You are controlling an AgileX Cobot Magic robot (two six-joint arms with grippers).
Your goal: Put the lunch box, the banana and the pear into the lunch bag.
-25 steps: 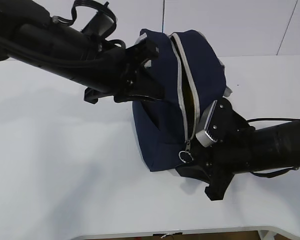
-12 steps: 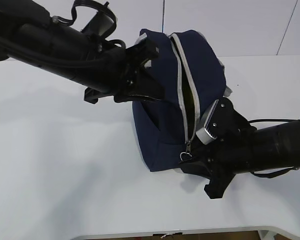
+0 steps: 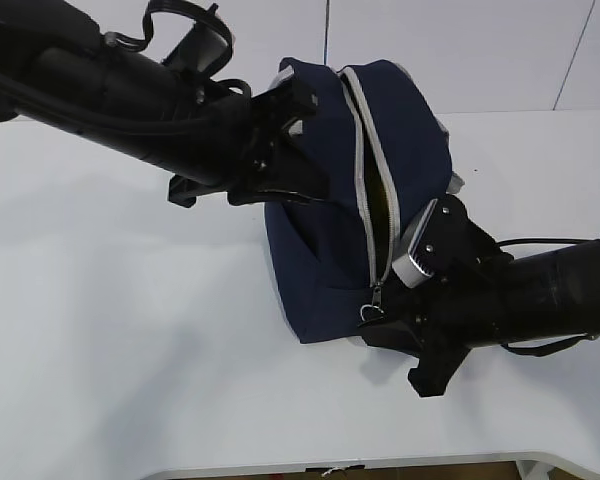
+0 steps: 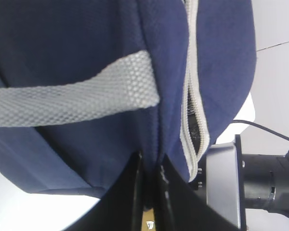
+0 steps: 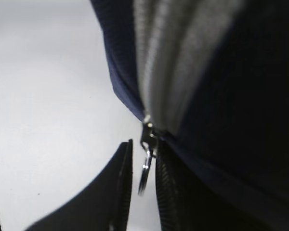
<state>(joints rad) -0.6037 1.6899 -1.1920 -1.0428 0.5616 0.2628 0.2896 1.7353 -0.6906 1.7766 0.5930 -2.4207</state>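
The navy lunch bag (image 3: 320, 250) lies on the white table with its grey zipper (image 3: 365, 170) partly open. A sliver of yellow (image 3: 377, 200) shows in the gap; I cannot tell what it is. The lunch box, banana and pear are hidden. My left gripper (image 3: 302, 182) is shut on a fold of the bag's fabric (image 4: 156, 144) by the zipper edge, as the left wrist view shows (image 4: 151, 166). My right gripper (image 5: 145, 145) is at the bag's near end. Its jaws stand narrowly open around the metal ring pull (image 5: 144, 173), with a gap showing on the left.
A grey strap handle (image 4: 72, 98) runs across the bag's side. The right arm's silver wrist block (image 3: 417, 250) sits against the bag's right edge. The table's front edge (image 3: 330, 466) is near. Bare white table lies to the left (image 3: 110, 320).
My right gripper's jaws have narrowed around the ring pull and the arm has edged slightly toward the bag. The left arm and bag have stayed put.
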